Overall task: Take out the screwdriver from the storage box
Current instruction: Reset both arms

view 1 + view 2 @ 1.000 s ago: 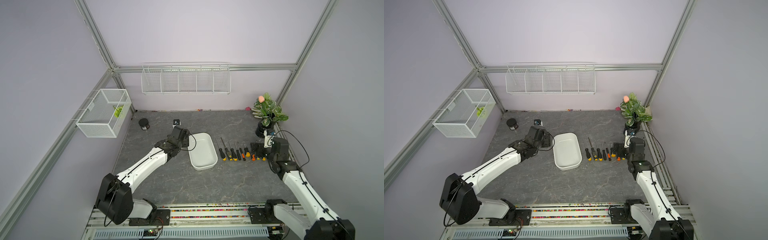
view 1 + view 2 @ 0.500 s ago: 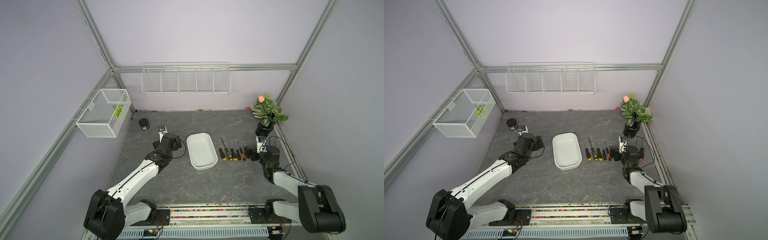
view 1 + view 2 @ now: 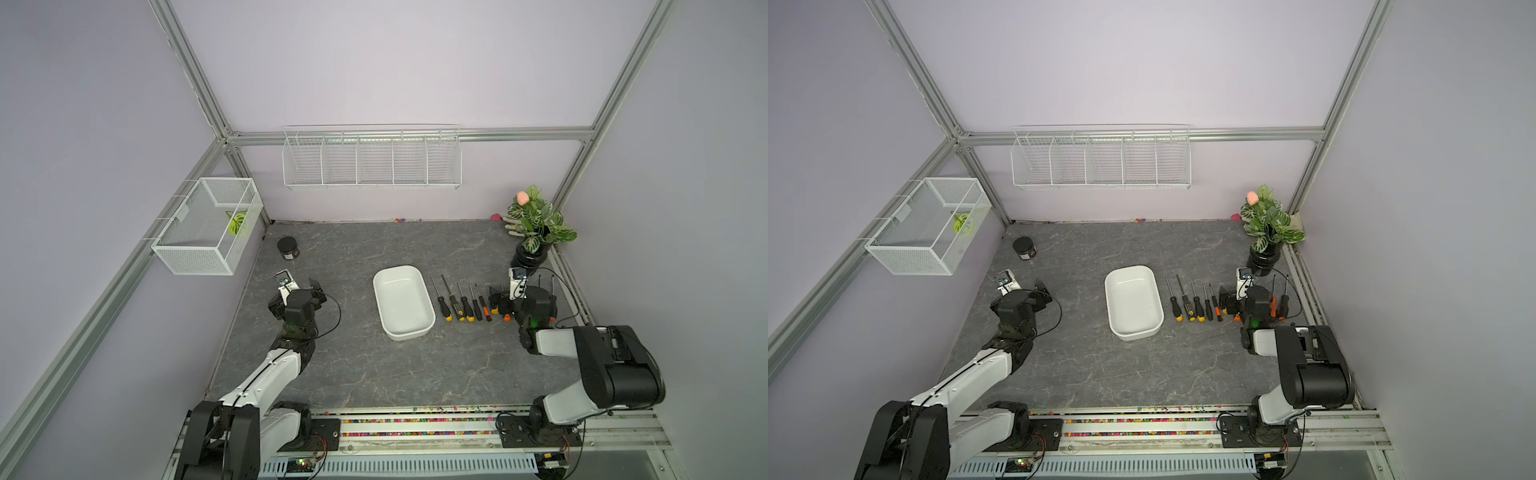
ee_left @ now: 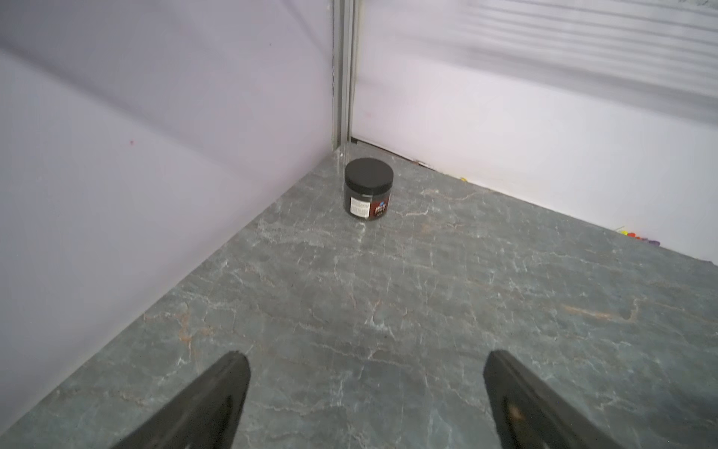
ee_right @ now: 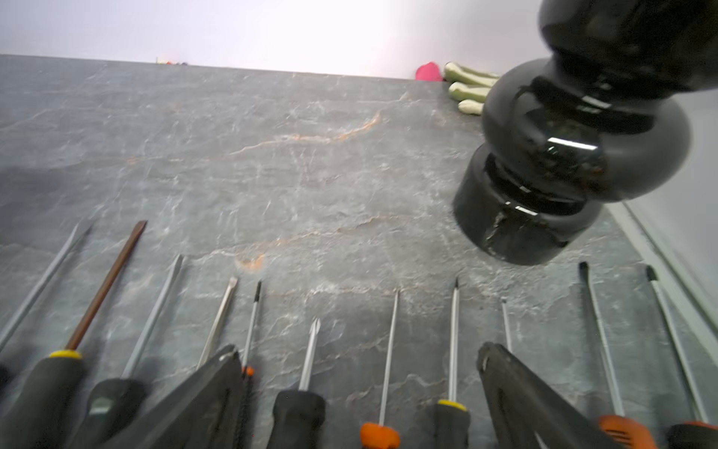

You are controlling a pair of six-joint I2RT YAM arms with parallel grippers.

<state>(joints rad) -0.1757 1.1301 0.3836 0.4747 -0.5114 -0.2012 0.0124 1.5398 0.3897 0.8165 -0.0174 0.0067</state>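
In both top views the storage box sits mid-table and looks empty to me, with the row of screwdrivers laid on the table just beside it, so I judge the job done and my worry is spoiling it while pulling away. The left gripper is well apart from the box, while the right gripper hangs right over the far end of the row, near the black vase with the plant. From the left wrist I see the jaws spread wide over bare table, holding nothing, with a black jar well ahead in the corner, so there is little to hit unless I drive forward. From the right wrist the jaws are spread too, empty, with several shafts and handles between and beside the fingers. A low or sideways retreat could drag or roll a screwdriver, and a swing toward the vase could knock it over.
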